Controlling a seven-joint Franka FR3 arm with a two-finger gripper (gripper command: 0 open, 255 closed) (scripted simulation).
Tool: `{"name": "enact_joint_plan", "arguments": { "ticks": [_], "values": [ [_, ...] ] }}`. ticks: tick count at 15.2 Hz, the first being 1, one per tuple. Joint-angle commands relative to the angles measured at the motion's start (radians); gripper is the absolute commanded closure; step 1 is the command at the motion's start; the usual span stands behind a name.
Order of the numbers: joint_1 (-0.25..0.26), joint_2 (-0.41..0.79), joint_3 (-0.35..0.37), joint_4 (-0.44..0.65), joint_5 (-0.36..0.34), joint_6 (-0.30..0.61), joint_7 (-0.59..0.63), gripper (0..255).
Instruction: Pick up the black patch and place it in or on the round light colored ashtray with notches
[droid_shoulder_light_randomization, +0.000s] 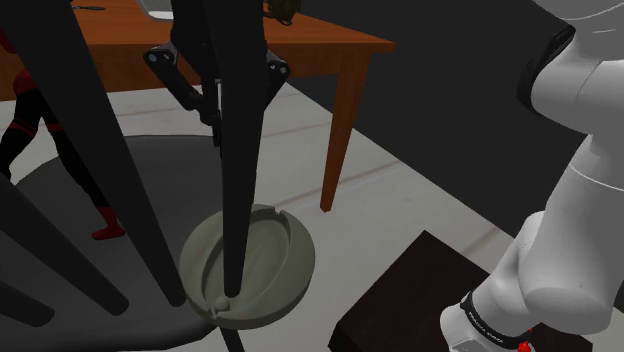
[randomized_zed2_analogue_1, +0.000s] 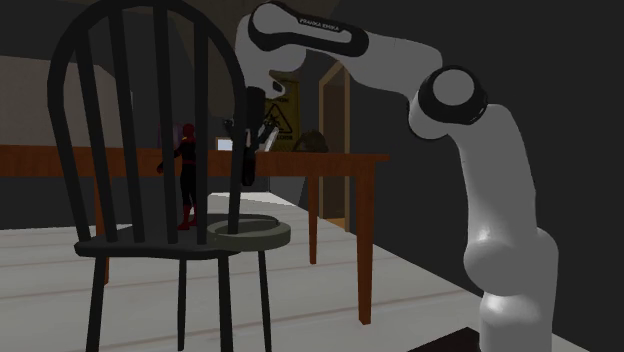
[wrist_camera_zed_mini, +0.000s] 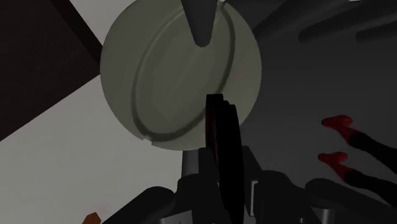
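One black patch (wrist_camera_zed_mini: 222, 127) is held edge-on, clamped in the hand (wrist_camera_zed_mini: 220, 175), above the pale notched ashtray (droid_shoulder_light_randomization: 290, 250) at the chair seat's (droid_shoulder_light_randomization: 185, 180) edge | judged light, thin, limp | best gripped mid-edge.

In the shoulder view a black chair spindle (droid_shoulder_light_randomization: 240, 170) crosses the gripper (droid_shoulder_light_randomization: 215, 130) and the ashtray (droid_shoulder_light_randomization: 285, 250) at the seat's edge, hiding their middles. Clamped in the gripper, the black patch (wrist_camera_zed_mini: 224, 146) blends into it, its outline lost.
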Motion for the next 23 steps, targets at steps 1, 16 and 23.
{"name": "enact_joint_plan", "arguments": {
  "ticks": [1,16,23],
  "values": [
    [0.001,-0.048,0.011,-0.033,0.031,-0.004,0.024,255],
    [-0.046,-0.204,-0.011,-0.362,0.139,0.206,-0.024,255],
    [-0.052,-0.237,-0.019,-0.487,0.161,0.305,-0.044,255]
  ]
}}
